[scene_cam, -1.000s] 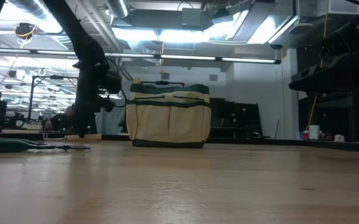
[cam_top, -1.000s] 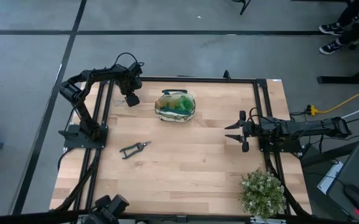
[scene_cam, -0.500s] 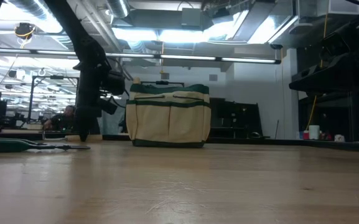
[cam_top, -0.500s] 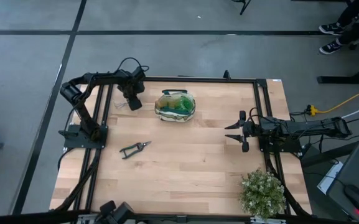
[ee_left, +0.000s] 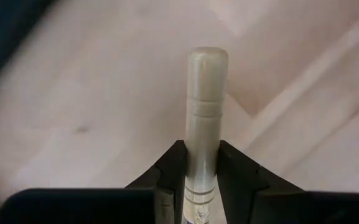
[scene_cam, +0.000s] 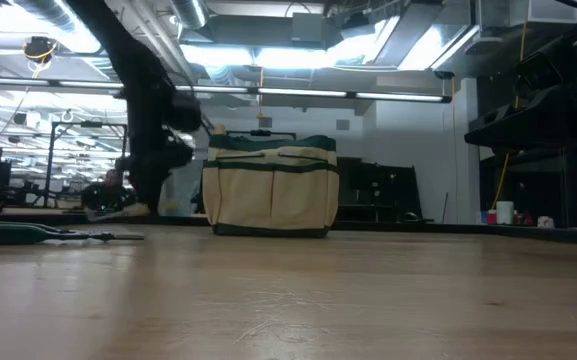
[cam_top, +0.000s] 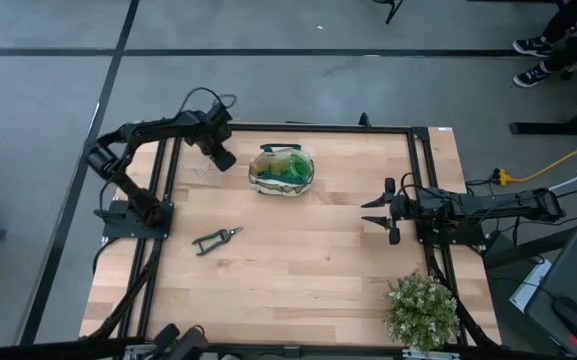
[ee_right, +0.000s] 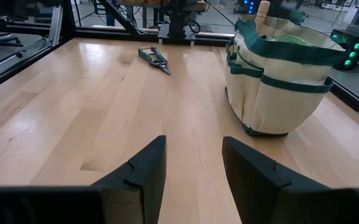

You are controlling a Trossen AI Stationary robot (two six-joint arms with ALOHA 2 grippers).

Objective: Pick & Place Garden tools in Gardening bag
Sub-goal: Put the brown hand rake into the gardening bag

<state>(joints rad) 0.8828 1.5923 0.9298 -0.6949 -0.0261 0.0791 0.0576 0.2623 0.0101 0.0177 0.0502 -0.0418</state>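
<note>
The left gripper (ee_left: 202, 163) clamps a pale wooden tool handle (ee_left: 205, 118) just beside the cream canvas gardening bag with dark green trim (cam_top: 281, 170), which holds green contents. Green-handled pruning shears (cam_top: 216, 239) lie on the table (cam_top: 318, 270). The right gripper (cam_top: 379, 212) waits, jaws parted and empty.

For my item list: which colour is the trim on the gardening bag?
Dark green, on cream canvas; the gardening bag shows it best in the right wrist view.

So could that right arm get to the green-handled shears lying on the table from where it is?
Probably yes. The right end effector is open and holds nothing, and only bare table lies between it and the shears. It is a long stretch, though.
</note>
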